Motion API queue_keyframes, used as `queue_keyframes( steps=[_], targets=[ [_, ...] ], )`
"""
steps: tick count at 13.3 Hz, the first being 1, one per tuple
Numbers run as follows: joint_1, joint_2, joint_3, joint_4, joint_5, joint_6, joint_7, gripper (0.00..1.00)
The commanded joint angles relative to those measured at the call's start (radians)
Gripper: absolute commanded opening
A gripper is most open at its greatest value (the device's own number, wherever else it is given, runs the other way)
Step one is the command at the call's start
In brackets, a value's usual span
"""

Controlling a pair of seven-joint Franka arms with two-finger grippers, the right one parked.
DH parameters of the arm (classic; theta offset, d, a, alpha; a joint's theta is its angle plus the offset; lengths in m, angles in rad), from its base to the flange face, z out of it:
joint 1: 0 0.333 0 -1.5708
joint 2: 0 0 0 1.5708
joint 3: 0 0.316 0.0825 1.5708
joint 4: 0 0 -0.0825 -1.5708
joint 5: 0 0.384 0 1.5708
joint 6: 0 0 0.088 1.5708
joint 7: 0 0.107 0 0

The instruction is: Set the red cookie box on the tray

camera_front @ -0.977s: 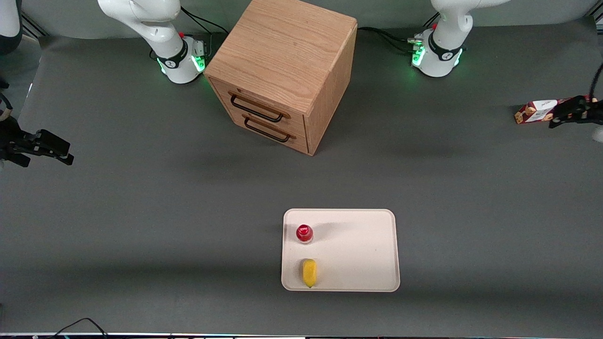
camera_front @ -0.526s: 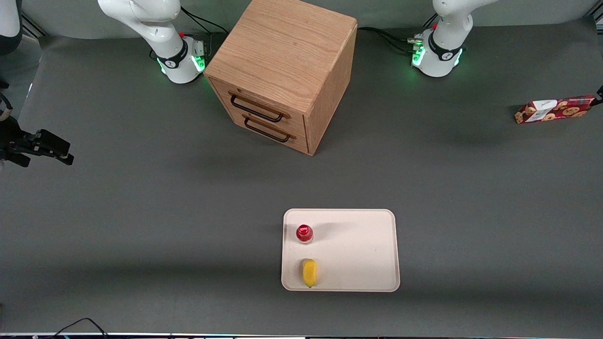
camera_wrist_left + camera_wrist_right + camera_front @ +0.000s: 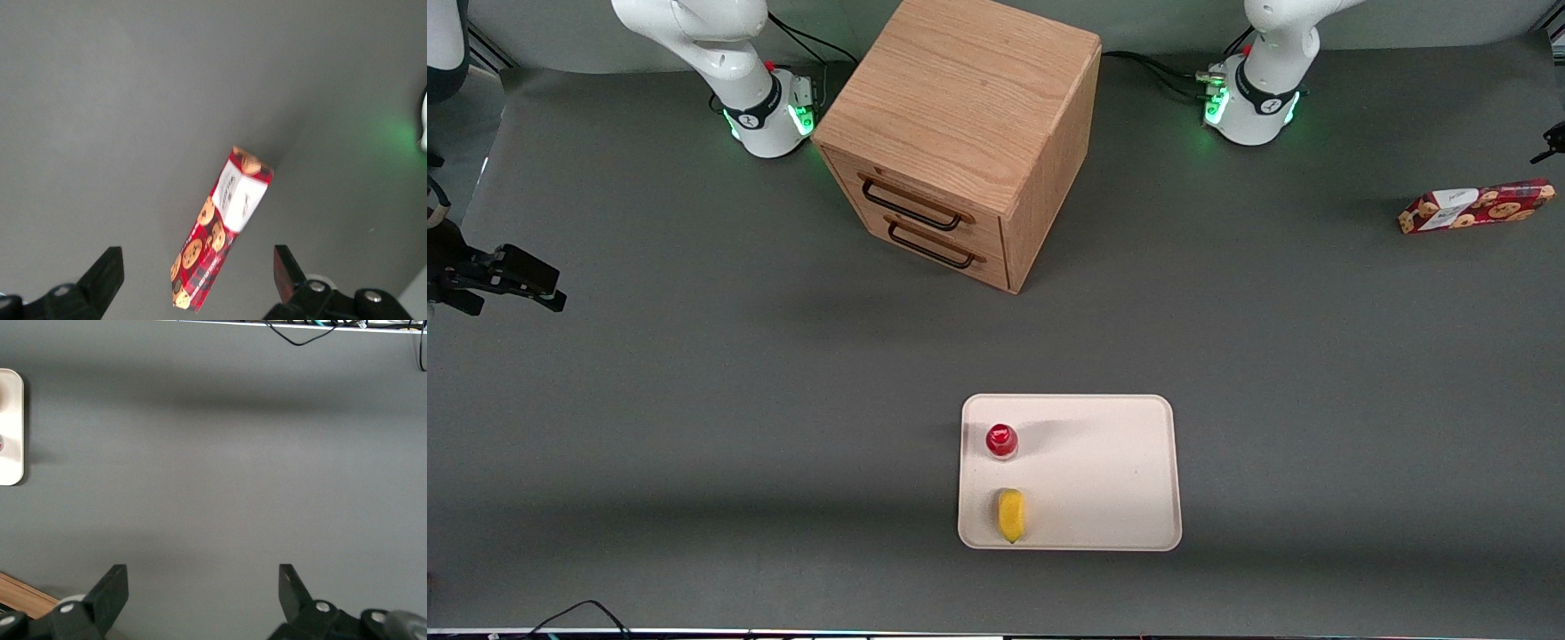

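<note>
Gripper (image 3: 197,283) spread wide, empty, hovering above red cookie box (image 3: 220,230), touching nothing; box lying flat below, between fingers (image 3: 107,273).

Bench (image 3: 694,400) — dark grey matte covering, wooden two-drawer cabinet (image 3: 960,133) with dark handles, soft shadow bands, green glow

1 tray (image 3: 1103,471) (1 cabinet (image 3: 960,133))
</note>
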Motion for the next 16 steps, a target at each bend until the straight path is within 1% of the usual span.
queue_keyframes(
  steps=[1,3,5,6,8,14,16],
  targets=[
    [0.003,-0.05,0.127,-0.138,0.011,0.171,0.179,1.0],
    [0.009,-0.048,0.185,-0.216,0.011,0.283,0.239,1.0],
    [0.009,-0.039,0.207,-0.282,0.011,0.402,0.266,1.0],
    [0.01,-0.019,0.21,-0.31,0.011,0.468,0.285,1.0],
    [0.009,0.043,0.25,-0.324,0.011,0.567,0.344,1.0],
    [0.0,0.203,0.247,-0.327,0.01,0.702,0.352,1.0],
    [-0.003,0.237,0.245,-0.328,0.007,0.71,0.352,1.0]
  ],
)
